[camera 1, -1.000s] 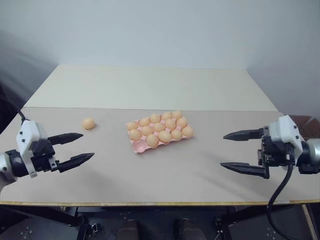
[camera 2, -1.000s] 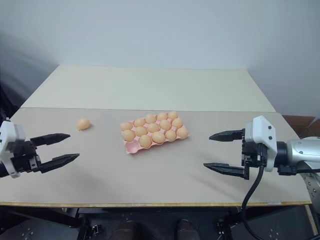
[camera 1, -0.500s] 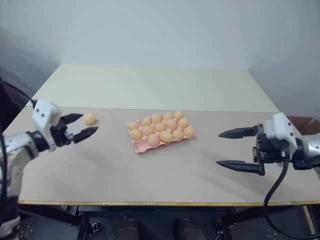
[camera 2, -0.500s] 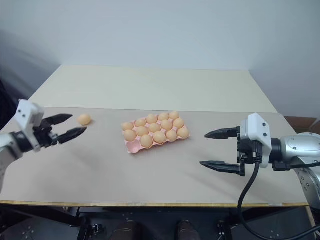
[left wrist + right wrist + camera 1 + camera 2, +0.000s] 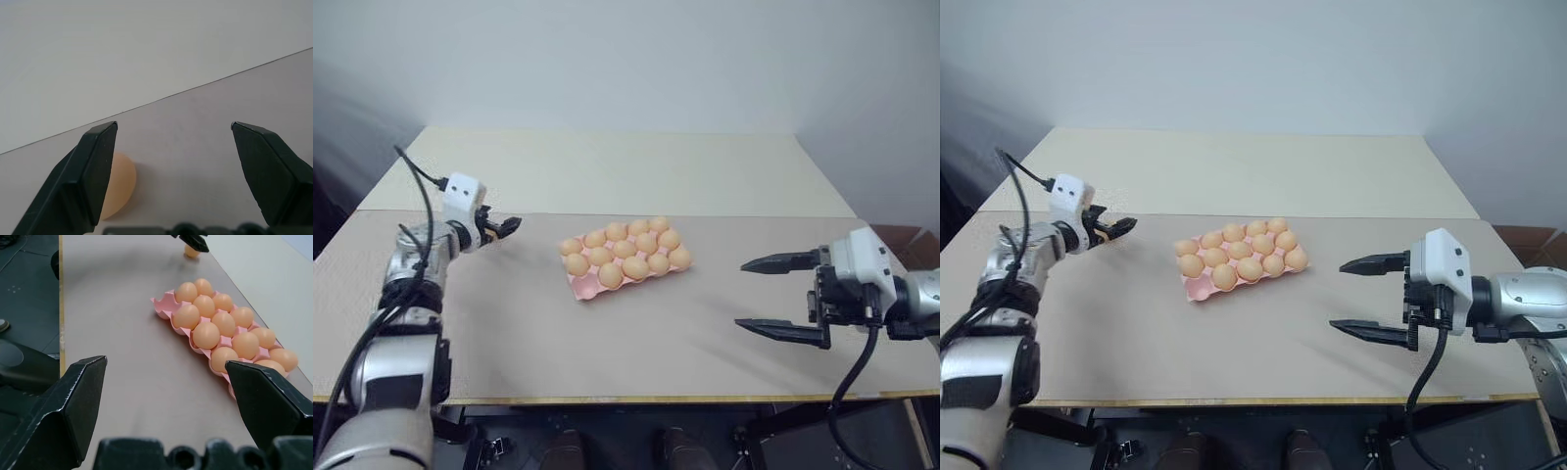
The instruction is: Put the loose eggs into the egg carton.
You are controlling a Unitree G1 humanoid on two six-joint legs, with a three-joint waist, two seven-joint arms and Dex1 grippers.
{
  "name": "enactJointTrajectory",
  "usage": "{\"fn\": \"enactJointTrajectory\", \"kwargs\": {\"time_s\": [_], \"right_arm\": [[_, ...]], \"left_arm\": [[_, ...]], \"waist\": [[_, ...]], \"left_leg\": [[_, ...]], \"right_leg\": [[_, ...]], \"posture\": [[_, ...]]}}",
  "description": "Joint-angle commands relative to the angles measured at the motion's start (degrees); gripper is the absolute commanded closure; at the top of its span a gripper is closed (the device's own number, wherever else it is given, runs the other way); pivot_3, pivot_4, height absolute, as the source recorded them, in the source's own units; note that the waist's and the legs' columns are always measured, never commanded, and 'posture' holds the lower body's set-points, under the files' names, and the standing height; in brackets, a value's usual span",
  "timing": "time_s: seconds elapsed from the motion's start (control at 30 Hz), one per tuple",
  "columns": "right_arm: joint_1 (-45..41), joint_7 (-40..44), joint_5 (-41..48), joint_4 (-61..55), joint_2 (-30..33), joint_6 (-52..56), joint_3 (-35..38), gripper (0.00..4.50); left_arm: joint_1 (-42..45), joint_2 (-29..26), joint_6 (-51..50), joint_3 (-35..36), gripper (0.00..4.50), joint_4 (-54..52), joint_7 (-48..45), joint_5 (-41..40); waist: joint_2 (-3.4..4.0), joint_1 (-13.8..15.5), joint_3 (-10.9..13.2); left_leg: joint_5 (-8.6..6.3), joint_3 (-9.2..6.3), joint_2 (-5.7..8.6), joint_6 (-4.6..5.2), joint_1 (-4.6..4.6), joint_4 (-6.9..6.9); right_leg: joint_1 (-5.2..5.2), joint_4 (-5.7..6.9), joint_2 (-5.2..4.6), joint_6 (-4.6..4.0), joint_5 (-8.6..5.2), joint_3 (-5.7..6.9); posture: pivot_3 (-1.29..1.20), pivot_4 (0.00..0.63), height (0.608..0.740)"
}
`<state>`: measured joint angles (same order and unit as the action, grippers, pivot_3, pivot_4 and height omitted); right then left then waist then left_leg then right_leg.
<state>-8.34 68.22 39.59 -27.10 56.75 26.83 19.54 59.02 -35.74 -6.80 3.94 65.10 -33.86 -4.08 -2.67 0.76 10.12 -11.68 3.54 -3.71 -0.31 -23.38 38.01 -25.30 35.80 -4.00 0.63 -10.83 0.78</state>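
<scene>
Left gripper (image 5: pixel 173 166), jaws spread, is near the loose egg (image 5: pixel 117 183) but not yet around it (egg partly behind one finger), so getting around it and closing gently likely comes next before carrying to the egg carton (image 5: pixel 625 262).

Two black fingers (image 5: pixel 88 181) of the left claw (image 5: pixel 173 128) rise into view and stand wide apart, with bare surface (image 5: pixel 195 147) between them. A single tan-orange egg (image 5: pixel 119 183) lies on the greyish-tan surface, partly behind one finger, which hides part of it; whether the finger touches the egg is hard to tell from this angle. The other finger stands well apart from the egg. Beyond the fingertips a thin straight seam crosses the surface at a slant, and past it a paler, cream-toned panel (image 5: pixel 122 54) stretches away.
</scene>
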Motion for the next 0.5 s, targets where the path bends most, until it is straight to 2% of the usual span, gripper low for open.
{"fn": "enactJointTrajectory", "kwargs": {"time_s": [0.03,0.2,0.5], "right_arm": [[1.6,-0.9,2.5,-3.1,1.2,1.7,4.2,0.00],[5.2,-2.3,4.0,-6.5,1.6,4.0,7.9,0.00],[6.5,-5.7,7.0,-10.1,1.7,6.0,10.9,0.00]], "left_arm": [[4.1,1.2,4.9,0.0,0.46,5.7,6.8,2.9],[6.2,2.0,6.3,2.6,0.46,9.3,15.6,3.2],[4.7,2.7,0.8,1.4,0.46,12.0,15.0,6.8]], "waist": [[-0.01,0.0,0.0],[-0.04,-0.1,0.0],[-0.04,0.0,0.0]], "left_leg": [[0.00,0.00,0.00,0.00,-0.02,0.00],[0.00,-0.03,0.00,0.00,-0.07,0.00],[0.00,-0.03,0.01,-0.01,0.01,0.00]], "right_leg": [[-0.01,0.00,0.00,0.00,0.00,0.00],[-0.04,0.00,-0.02,0.03,0.01,0.03],[0.00,0.04,-0.03,0.03,0.01,0.04]], "posture": [[0.00,0.150,0.740],[0.00,0.150,0.740],[0.00,0.150,0.740]]}}
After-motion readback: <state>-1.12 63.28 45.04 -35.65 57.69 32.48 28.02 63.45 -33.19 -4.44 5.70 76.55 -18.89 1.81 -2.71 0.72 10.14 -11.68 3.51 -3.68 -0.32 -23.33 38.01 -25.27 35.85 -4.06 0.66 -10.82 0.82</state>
